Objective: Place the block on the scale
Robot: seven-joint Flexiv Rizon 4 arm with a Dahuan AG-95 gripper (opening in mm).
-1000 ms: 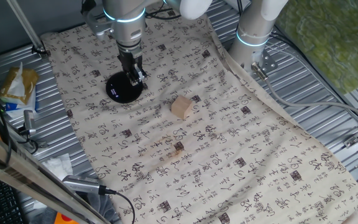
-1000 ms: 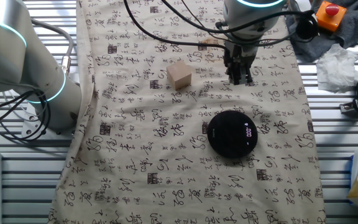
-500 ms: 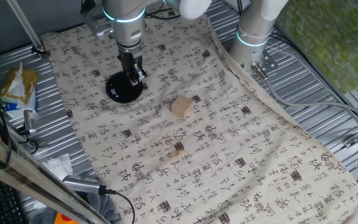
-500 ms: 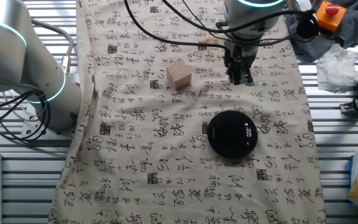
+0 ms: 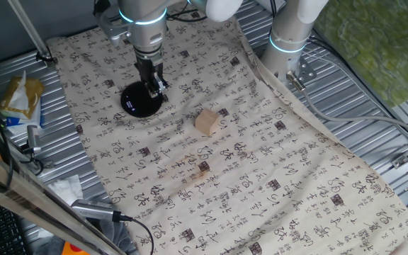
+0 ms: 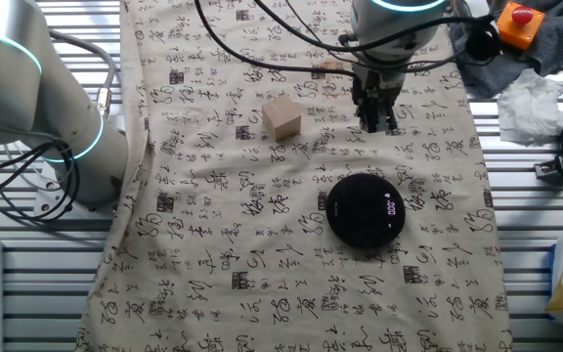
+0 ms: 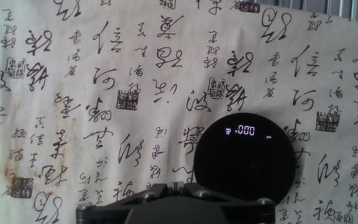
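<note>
The block (image 5: 206,122) is a small tan wooden cube lying on the printed cloth, apart from everything; it also shows in the other fixed view (image 6: 282,119). The scale (image 5: 139,100) is a flat round black disc with a lit display reading zeros, seen too in the other fixed view (image 6: 365,209) and the hand view (image 7: 244,162). My gripper (image 5: 153,88) hangs above the cloth beside the scale's edge, shut and empty, well away from the block. It shows in the other fixed view (image 6: 374,122) and at the bottom of the hand view (image 7: 174,185). The block is out of the hand view.
A second robot arm's base (image 5: 289,42) stands at the cloth's far edge. Ribbed metal table (image 5: 360,92) surrounds the cloth. Tissue (image 6: 531,98), an orange button box (image 6: 518,22) and a yellow packet (image 5: 20,95) lie off the cloth's sides.
</note>
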